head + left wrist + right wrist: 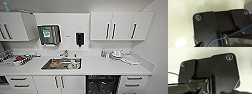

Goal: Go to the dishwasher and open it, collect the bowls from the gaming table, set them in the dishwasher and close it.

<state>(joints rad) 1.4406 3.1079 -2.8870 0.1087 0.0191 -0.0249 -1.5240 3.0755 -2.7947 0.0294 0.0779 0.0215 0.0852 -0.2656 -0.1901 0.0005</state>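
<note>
The dishwasher (102, 84) sits under the white counter (100, 65), right of the sink, between a two-door cabinet and a stack of drawers. Its front is shut: I see a glossy black door with reflections. The bowls and the gaming table are out of view. In both wrist views a dark robot plate (205, 27) (218, 72) hangs over a pale floor.
A steel sink (45, 66) holds a few dishes, with a tap (64, 53) behind it. A dish rack (15, 60) stands at the left and crockery (117, 54) at the right. Wall cabinets (120, 26), a towel dispenser (49, 34) and a soap dispenser (80, 38) hang above. A wall (160, 50) closes the right.
</note>
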